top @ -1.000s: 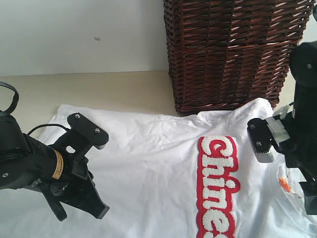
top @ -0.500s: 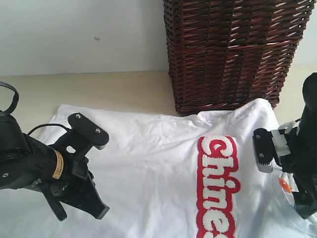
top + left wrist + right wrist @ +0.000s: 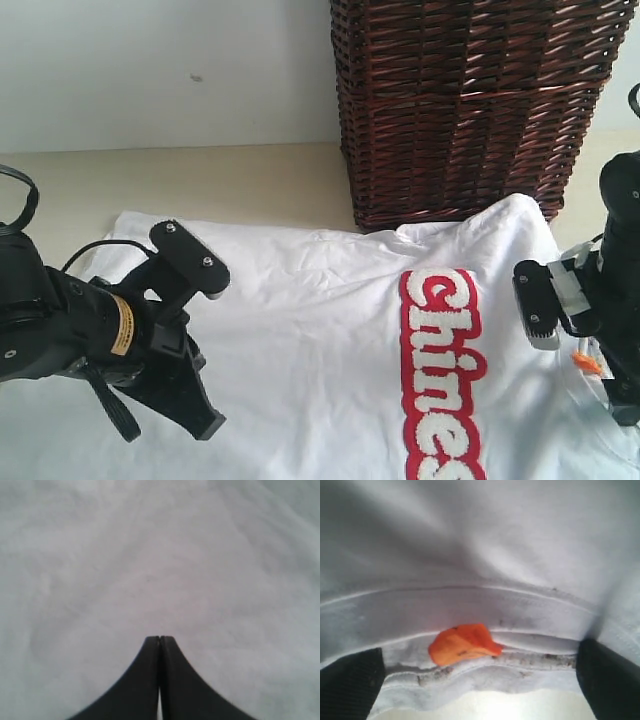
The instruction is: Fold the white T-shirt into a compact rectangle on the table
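shirt: the white T-shirt (image 3: 320, 340) lies spread flat on the bench (image 3: 200, 185); one edge lies just in front of the wicker basket (image 3: 470, 110)
left gripper (image 3: 160, 641): pressed together; holds nothing; low over plain cloth, well apart from the basket
right gripper (image 3: 480, 680): spread wide; straddles the neckband (image 3: 470, 605) by its orange tag (image 3: 465, 644); nothing pinched
step: likely the first grasp; no fold made yet
next: right gripper closes on the neckband edge; left gripper must open and take cloth

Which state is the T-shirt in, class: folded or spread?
Spread: the T-shirt lies flat on the table, lettering up, no fold visible.
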Tool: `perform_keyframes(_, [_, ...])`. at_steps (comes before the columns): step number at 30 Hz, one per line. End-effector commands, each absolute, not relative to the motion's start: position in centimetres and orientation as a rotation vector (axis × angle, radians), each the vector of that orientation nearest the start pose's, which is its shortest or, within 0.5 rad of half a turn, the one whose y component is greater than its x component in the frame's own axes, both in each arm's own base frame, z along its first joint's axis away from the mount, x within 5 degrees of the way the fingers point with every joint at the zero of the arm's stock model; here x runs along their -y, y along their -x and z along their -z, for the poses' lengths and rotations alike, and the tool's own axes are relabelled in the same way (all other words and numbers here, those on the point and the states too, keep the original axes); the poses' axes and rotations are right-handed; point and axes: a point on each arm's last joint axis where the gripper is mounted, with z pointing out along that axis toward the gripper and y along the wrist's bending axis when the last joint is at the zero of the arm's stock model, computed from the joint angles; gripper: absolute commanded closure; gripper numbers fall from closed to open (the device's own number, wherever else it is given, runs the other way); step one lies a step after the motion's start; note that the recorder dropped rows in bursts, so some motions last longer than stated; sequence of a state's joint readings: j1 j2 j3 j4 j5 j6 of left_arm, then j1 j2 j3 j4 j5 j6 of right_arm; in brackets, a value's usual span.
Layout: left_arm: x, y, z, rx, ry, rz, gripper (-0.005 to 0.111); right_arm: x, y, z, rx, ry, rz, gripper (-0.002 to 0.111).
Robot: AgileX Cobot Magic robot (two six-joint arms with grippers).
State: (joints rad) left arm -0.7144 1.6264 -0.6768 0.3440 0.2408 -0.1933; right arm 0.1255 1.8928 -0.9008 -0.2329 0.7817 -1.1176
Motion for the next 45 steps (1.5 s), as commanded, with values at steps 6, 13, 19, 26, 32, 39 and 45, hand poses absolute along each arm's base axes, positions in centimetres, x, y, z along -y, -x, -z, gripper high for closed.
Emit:
perform_keyframes(6, [18.0,-21.5,-15.2,-2.314,-1.165,0.097,0.107,0.4,-29.5,-6.8,-2.594,2.187,0.436,0.003])
perform_keyframes(13, [18.6,-22.2,-16.9,-2.124,-1.361,0.032,0.107,0.3,-30.2,-6.3,-2.534,2.169,0.438,0.003])
perform_keyframes(19, [19.0,-22.2,-17.1,-1.834,-1.73,-0.112,0.107,0.2,-30.3,-6.4,-2.534,2.165,0.442,0.003])
perform_keyframes(26, [20.3,-21.7,-17.4,-1.692,-1.799,-0.108,0.085,0.2,-30.3,-6.4,-2.532,2.165,0.443,0.003])
perform_keyframes(32, [20.7,-21.9,-17.8,-1.486,-1.895,-0.178,0.002,0.2,-30.3,-6.4,-2.532,2.165,0.443,0.003])
perform_keyframes(39, [21.5,-21.7,-18.3,-1.505,-1.791,-0.09,0.003,0.2,-30.3,-6.4,-2.547,2.146,0.433,0.003])
perform_keyframes(45, [18.1,-22.3,-17.3,-1.75,-1.943,-0.342,0.003,0.0,-30.1,-6.4,-2.591,2.085,0.39,0.003])
